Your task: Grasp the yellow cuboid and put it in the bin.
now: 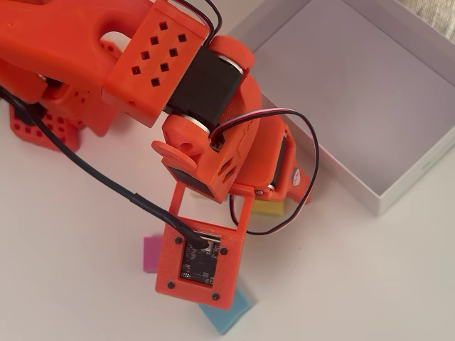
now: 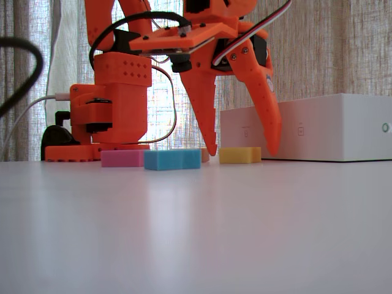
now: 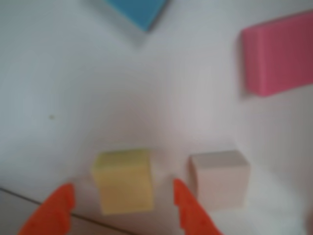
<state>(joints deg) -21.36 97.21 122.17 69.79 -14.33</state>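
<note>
Orange two-finger gripper (image 3: pixel 122 198) spread wide, straddling your small yellow foam cuboid (image 3: pixel 123 180) on white table (image 3: pixel 73 98); contact unclear, wrist view blurred. Beige foam block (image 3: pixel 219 177) just beside. Large white shallow bin (image 1: pixel 370 85) nearby.

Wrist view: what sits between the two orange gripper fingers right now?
The yellow cuboid lies between the open fingers of the gripper, flanked on both sides, not yet squeezed. The beige block sits outside the right finger.
</note>
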